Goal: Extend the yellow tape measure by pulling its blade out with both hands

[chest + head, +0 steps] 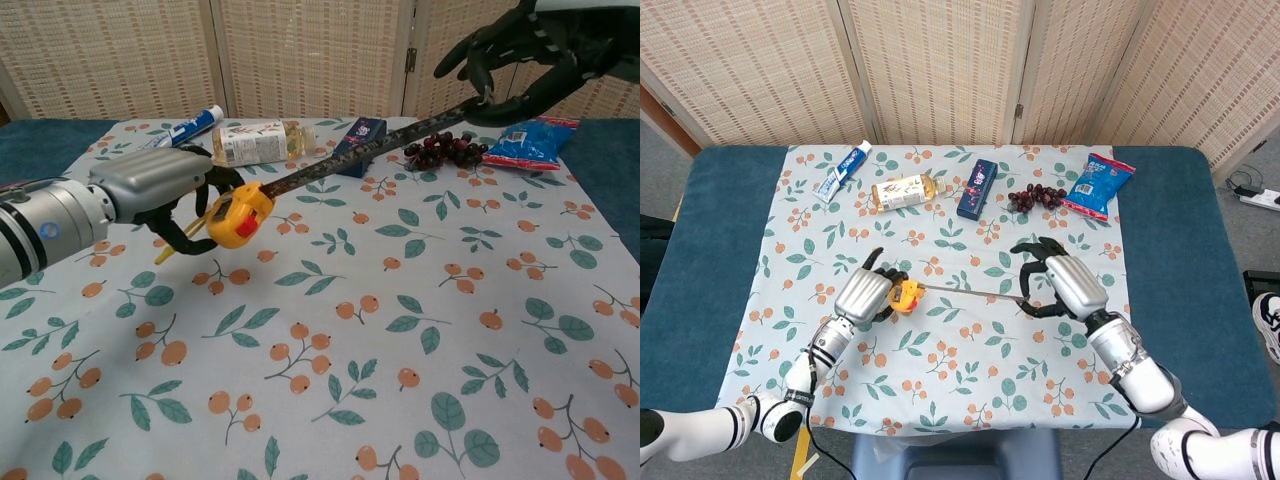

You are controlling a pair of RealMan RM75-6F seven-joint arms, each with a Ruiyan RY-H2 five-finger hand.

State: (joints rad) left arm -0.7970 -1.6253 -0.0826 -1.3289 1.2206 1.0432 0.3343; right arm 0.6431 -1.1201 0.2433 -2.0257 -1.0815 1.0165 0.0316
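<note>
Yellow tape measure (232, 218) held above floral tablecloth (940, 370) on blue table (710, 250), woven screens (940, 60) behind. Gripped in left hand (864, 295), fingers curled around case. Dark blade (360, 155) stretched out straight to right hand (1065, 285), pinching its end.

A staged lab or demo room, not a lived-in home; folding woven screens (940, 70) fence off a table (710, 250) (blue-covered) with a floral cloth (940, 350); a power strip (1262, 198) lies on grey flooring.
</note>
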